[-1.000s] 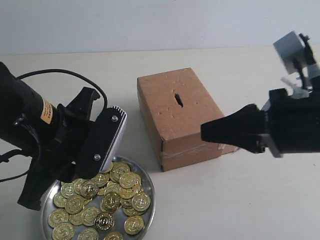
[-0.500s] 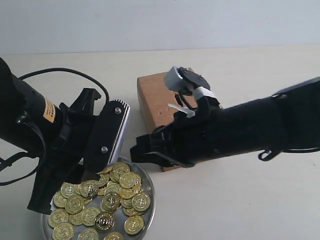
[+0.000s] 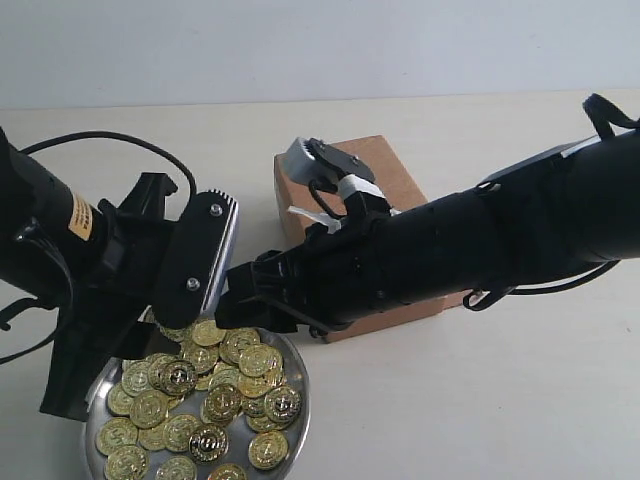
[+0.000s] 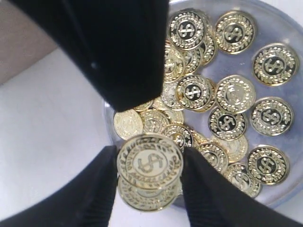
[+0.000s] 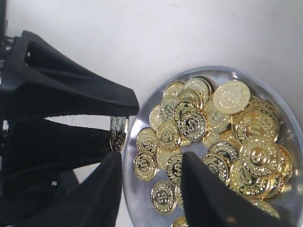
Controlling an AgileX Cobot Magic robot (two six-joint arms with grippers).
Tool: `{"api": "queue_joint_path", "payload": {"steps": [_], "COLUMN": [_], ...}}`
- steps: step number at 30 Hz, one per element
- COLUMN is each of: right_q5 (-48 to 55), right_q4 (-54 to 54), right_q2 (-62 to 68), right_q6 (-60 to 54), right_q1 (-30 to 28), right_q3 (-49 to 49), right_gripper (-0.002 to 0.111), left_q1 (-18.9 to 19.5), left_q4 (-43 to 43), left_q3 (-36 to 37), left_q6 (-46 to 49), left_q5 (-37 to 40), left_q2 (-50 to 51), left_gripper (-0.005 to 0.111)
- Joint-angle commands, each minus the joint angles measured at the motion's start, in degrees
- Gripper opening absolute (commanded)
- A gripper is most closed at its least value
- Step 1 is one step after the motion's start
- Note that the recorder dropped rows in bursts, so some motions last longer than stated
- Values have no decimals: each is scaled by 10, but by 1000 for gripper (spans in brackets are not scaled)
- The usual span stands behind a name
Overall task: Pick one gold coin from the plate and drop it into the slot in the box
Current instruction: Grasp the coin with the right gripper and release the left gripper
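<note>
The silver plate [image 3: 299, 402] holds a heap of gold coins [image 3: 215, 395] at the front left. My left gripper [image 4: 149, 165] is shut on a gold coin [image 4: 150, 161], with a second coin [image 4: 149, 197] stacked right under it, just above the plate's rim [image 4: 108, 118]. My right gripper [image 5: 151, 163] is open, hovering over the plate [image 5: 138, 201] close to the left fingers [image 5: 71, 94] and the held coin [image 5: 117, 132], seen edge-on. The brown box [image 3: 388, 162] lies behind; my right arm [image 3: 450, 255] covers its slot.
A black cable [image 3: 120, 138] loops over the pale table behind the left arm. The right arm lies across the box and the table's middle. A pale wall [image 3: 320, 45] closes off the back.
My right arm has swung in from the far right, across the box, until its gripper is at the plate. My left gripper has turned slightly, still at the plate's rim.
</note>
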Motion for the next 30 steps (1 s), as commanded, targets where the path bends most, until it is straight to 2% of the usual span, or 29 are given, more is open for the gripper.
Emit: {"api": "queue_joint_path", "payload": {"steps": [1,6,14,27,30], "right_q5": [13,18,54,12,8], "right_q4": [15,15,15,15,15], "right_q2": [4,4,3,3,3], "right_q6": [2,2,6,2,2], "right_q1": [10,10,10,10,10], "right_q3": [-10,-14,-56,-56,-56], "right_gripper": [40,40,40,40,37], "left_q1": [17,40,43,43,43], "left_q4": [-52,-122,-118,-106,-109], "left_q3": [-3,-3,-3,19,23], "left_q6": [-24,-9,-3,-2,7], "left_q5": [-49,-65,-54,-54,-57], "left_q2": [-18,-52,-56,-63,-66], "left_gripper": [33,33,33,33,33]}}
